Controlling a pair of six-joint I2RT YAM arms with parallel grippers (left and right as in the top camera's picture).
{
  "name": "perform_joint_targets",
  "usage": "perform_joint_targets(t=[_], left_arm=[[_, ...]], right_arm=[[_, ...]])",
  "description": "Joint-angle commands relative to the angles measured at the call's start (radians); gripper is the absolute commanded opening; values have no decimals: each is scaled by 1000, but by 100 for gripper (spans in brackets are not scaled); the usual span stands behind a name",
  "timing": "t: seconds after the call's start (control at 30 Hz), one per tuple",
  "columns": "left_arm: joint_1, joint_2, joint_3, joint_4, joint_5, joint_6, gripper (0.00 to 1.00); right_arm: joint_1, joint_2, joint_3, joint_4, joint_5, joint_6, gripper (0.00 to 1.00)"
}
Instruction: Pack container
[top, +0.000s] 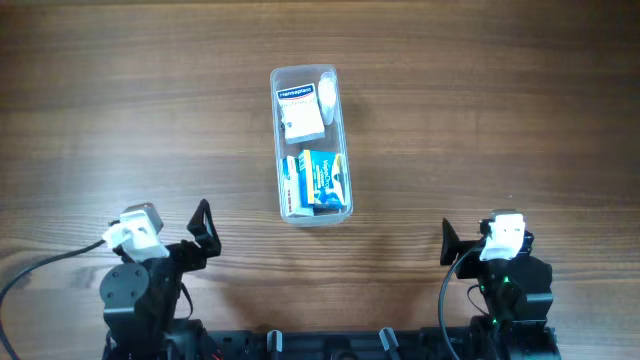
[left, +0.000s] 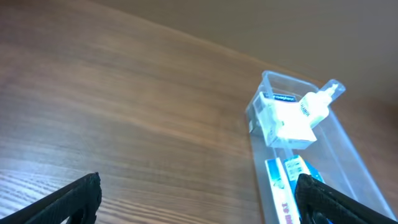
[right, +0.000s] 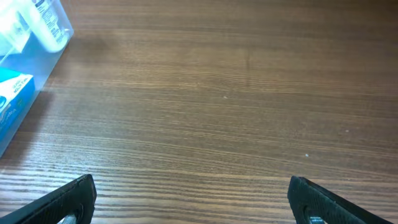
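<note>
The long, narrow, clear plastic container with rounded corners (top: 277, 170) sat near the middle of the brown wood-grain table (top: 500, 100), its long side running away from the robot, ahead of both arms and well apart from each. Inside it, at the far end, lay a white box with a dark blue label (top: 300, 112) with a small white bottle (top: 327, 95) just beside it along the right wall; the near end held blue and white boxes (top: 320, 180) packed side by side (their print was too small to read). The left arm (top: 135, 295) sat folded at the near left edge of the table, its wrist low and the left gripper (left: 199, 196) aimed forward and slightly toward the container, which showed at the right of its wrist view. Its black fingers (left: 74, 198) were spread wide, with only bare table between them. The right arm (top: 510, 290) was folded likewise at the near right edge, the right gripper (right: 193, 190) pointing out over the table, fingers also spread wide and holding nothing; a corner of the container showed at the upper left of that wrist view.
</note>
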Motion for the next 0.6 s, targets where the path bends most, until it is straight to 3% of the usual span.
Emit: perform_joint_targets(t=[0.0,0.57], left_arm=[[10,-55,-57,7,-33,-2,100],[-26,-153,-256,202,-29,-2,100]], right_arm=[[-4,-8,-5,2,17,-12,100],[-4,-8,-5,2,17,-12,100]])
